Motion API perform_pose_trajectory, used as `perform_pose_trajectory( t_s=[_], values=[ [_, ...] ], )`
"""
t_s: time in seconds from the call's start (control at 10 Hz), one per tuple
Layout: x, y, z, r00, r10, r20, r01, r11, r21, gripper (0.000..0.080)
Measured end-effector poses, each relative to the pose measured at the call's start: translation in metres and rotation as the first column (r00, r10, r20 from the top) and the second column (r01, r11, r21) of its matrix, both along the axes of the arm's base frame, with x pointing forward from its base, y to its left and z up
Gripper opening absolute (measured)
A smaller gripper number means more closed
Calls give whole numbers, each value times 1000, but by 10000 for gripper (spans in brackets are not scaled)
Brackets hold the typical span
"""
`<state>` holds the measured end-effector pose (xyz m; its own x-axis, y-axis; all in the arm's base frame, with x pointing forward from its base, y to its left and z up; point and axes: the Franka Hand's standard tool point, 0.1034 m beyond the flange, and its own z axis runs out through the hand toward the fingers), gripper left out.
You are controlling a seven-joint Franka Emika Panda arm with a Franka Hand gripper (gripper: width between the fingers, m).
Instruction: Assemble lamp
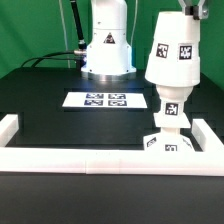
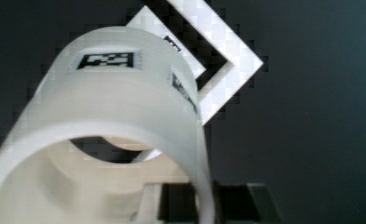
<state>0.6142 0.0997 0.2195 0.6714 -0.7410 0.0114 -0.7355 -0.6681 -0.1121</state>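
Note:
The conical white shade [image 1: 173,50] hangs tilted at the exterior view's right, with black tags on its side. My gripper [image 1: 190,8] holds it from above. Right under the shade, the round bulb [image 1: 172,105] stands upright on the small square base block [image 1: 166,143] near the front rail. I cannot tell whether the shade's lower rim touches the bulb's top. In the wrist view the shade [image 2: 109,110] fills about the left half of the picture, and my gripper [image 2: 205,198] is shut on its thin wall, one dark finger on each side. The bulb and base are mostly hidden there.
The marker board [image 1: 101,99] lies flat mid-table. A long white border rail [image 1: 100,160] runs along the front and both sides. The arm's white base [image 1: 107,45] stands at the back.

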Motion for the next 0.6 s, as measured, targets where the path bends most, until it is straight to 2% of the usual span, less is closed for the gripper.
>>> perform_pose_trajectory(
  t_s=[0.6],
  values=[
    [7, 9, -34, 1000, 16, 1, -16, 1000, -23, 47]
  ],
)
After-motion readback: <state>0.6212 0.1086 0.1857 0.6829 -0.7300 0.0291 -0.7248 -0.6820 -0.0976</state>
